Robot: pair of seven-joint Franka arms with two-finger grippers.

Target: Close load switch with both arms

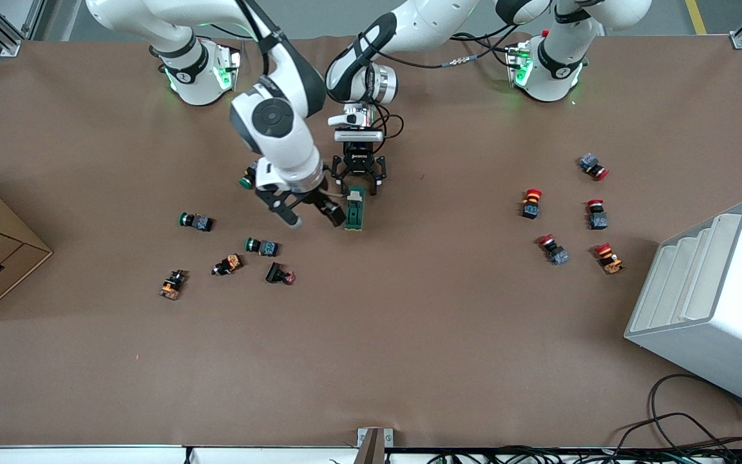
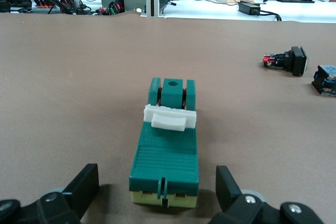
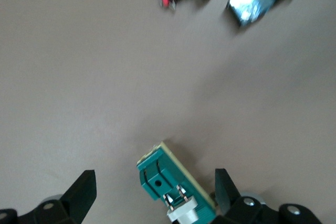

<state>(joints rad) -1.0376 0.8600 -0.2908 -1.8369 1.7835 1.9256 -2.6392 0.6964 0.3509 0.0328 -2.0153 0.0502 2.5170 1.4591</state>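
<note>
Two grippers: the left is at the load switch, the right above it, near the middle of the table.
Load switch (image 1: 355, 208): a dark green block on a cream base, lying flat on the brown table (image 1: 409, 335), its long axis running toward the front camera; a white tab (image 2: 169, 117) sits across its top.
Left gripper (image 1: 358, 182): low at the switch's end toward the robots' bases, fingers (image 2: 83, 184) spread apart; that end lies between the fingertips with a gap on each side, not touched.
Right gripper (image 1: 312, 214): pointing nearly straight down, above the switch, fingers (image 3: 81, 192) wide apart; whether it touches the switch cannot be told.
Writing: a small white label shows on the left gripper's body, too small to read; none can be read on the switch.
Nearby: green-capped push-buttons (image 1: 229, 251) lie toward the right arm's end, red-capped push-buttons (image 1: 570, 219) toward the left arm's end.
</note>
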